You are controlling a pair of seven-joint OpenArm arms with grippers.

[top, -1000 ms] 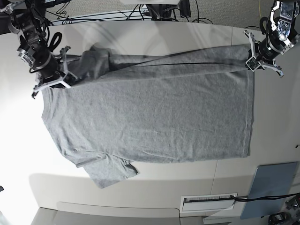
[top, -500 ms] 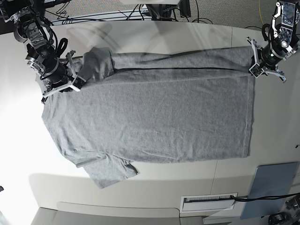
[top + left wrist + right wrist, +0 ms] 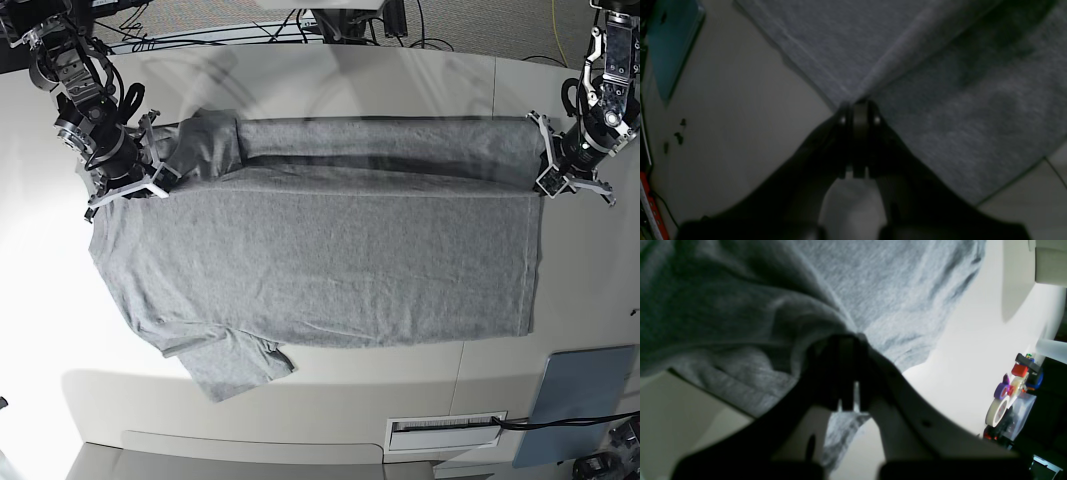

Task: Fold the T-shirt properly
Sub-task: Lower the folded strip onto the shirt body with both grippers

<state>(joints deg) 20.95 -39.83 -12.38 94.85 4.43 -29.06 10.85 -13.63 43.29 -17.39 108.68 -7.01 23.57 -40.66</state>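
Overhead view: I see the large heather-grey short-sleeved cotton T-shirt spread plain side up across the pale desk, its far long edge folded over into a band. My right tool, at the scene's left, is clenched on the shirt's fabric by the folded-in far sleeve; my left tool, at the scene's right, is clenched on the far hem corner. The near sleeve lies flat, pointing toward the near edge. A flat blue-grey rectangular board lies near right, apart from the shirt, beside a white slotted panel. Black cables trail beyond the far edge. In the right wrist view, rolls of tape and small coloured parts sit well clear of the cloth.
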